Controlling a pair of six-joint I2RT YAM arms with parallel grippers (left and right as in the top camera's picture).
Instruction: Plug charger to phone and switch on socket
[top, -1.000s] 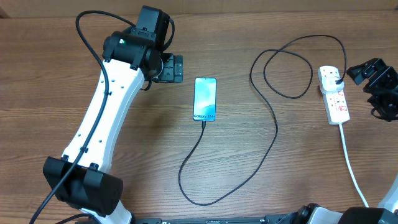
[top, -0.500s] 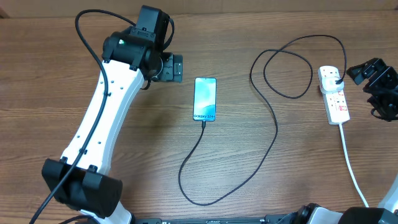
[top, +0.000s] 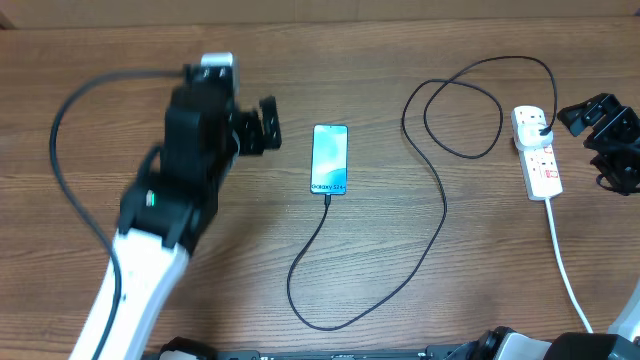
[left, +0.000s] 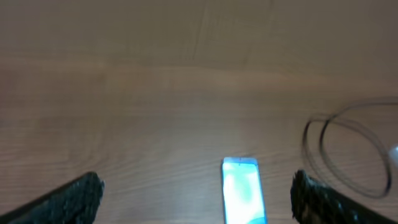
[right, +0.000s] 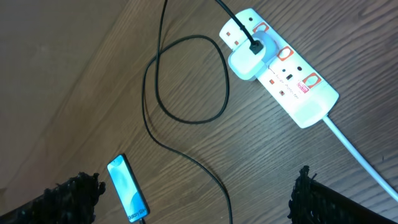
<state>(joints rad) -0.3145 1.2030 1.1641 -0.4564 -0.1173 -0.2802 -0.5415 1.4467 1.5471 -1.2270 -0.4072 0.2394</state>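
**Black cable at the phone, both hands spread wide**

Wood-grain tabletop (top: 200, 300) all round, and the slim rectangular smartphone with the cyan-blue screen (top: 330, 158) lies flat near the middle, a touch toward the far edge, dark text at its near end. The long thin black charger cable (top: 443, 215) meets the phone's near short edge. From there it drops toward the near edge, curls back, climbs toward the right and throws one big loop before the far edge.

Over by the right edge sits the white elongated power strip with red switch marks (right: 292, 81). A white adapter block (right: 249, 59) is seated in one of its far-end outlets, the cable running into it. The strip's thick white cord (top: 565, 270) trails off toward the near right corner.

Left hand (top: 264, 126), blurred in the overhead view, hangs just beside the phone's left long side, fingers spread and holding nothing. Right hand (top: 592, 140) sits just beside the strip on its right-edge side, fingers also wide apart and gripping nothing.
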